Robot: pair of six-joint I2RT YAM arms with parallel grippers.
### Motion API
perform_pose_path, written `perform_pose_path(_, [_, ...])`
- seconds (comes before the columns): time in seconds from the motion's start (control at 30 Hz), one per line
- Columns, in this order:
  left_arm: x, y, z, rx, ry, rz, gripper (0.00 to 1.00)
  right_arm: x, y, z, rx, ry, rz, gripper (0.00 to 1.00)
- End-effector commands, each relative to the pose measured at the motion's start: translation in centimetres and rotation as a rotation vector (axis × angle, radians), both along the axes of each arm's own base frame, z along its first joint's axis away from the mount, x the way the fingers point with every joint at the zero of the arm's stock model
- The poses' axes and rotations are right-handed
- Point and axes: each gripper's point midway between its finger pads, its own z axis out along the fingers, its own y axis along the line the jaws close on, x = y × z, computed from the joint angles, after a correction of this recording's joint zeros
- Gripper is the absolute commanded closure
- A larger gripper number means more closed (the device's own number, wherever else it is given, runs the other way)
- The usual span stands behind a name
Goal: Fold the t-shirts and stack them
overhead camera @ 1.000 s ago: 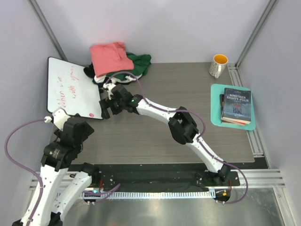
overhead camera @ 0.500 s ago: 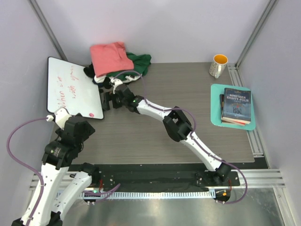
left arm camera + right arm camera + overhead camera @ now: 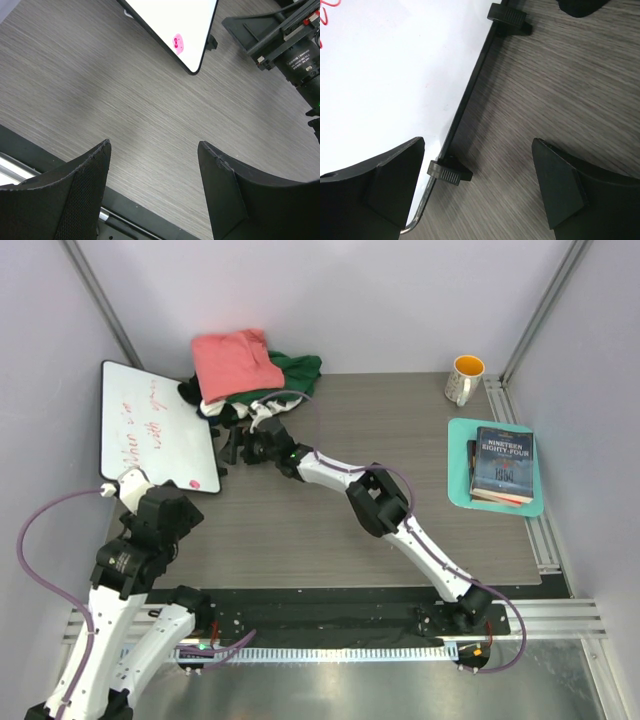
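Tabletop from above, with two arms mounted at the near edge and items set along its sides.

A pile of t-shirts (image 3: 245,370) sits at the far left corner of the table (image 3: 400,530), one folded shirt lying on top of the others. Just in front of the pile, along the left side, lies a board (image 3: 150,430). A mug (image 3: 465,378) stands at the far right corner. In front of it, a mat (image 3: 458,465) carries a stack of books (image 3: 503,465). The right gripper (image 3: 479,145) reaches across to the board's right edge, near the pile. The left gripper (image 3: 154,185) hangs over the table just in front of the board's near corner.
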Motion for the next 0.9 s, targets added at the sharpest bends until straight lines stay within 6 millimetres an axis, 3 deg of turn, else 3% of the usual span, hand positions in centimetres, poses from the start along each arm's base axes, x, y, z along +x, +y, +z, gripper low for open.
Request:
perform_pose_path(0.0, [0.6,-0.2,0.0,0.002,-0.013,-0.006,0.29,-1.5,1.3,0.1,0.074,0.059,0.020,0.06])
perform_pose_path(0.37, [0.2,-0.1,0.6,-0.012,-0.054,-0.005,0.29,-4.4,3.5,-1.8,0.057,0.096,0.090,0.07])
perform_pose_path(0.5, [0.1,0.0,0.7,-0.013,-0.060,-0.002,0.29,-4.9,3.1,-2.5,0.034,0.105,0.093,0.15])
perform_pose_path(0.53, [0.1,0.0,0.6,-0.012,-0.056,-0.002,0.29,-4.9,3.1,-1.8,0.041,0.098,0.092,0.18])
perform_pose_path(0.57, [0.1,0.0,0.6,-0.013,-0.059,-0.004,0.29,-5.2,2.7,-2.8,0.024,0.110,0.090,0.23])
perform_pose_path(0.7, [0.2,-0.1,0.6,-0.015,-0.062,-0.007,0.29,-5.9,1.7,-2.7,0.026,0.123,0.080,0.46])
perform_pose_path(0.73, [0.2,-0.1,0.6,-0.016,-0.063,-0.010,0.29,-6.0,1.6,-2.4,0.037,0.117,0.078,0.54])
perform_pose_path(0.77, [0.3,-0.1,0.6,-0.016,-0.063,-0.010,0.29,-6.4,1.1,-2.6,0.027,0.124,0.076,0.70])
perform_pose_path(0.83, [0.3,-0.2,0.6,-0.015,-0.062,-0.012,0.29,-6.7,0.9,-2.6,0.022,0.118,0.070,0.80])
perform_pose_path(0.87, [0.3,-0.2,0.6,-0.017,-0.064,-0.015,0.29,-7.2,0.9,-2.7,0.009,0.113,0.070,0.90])
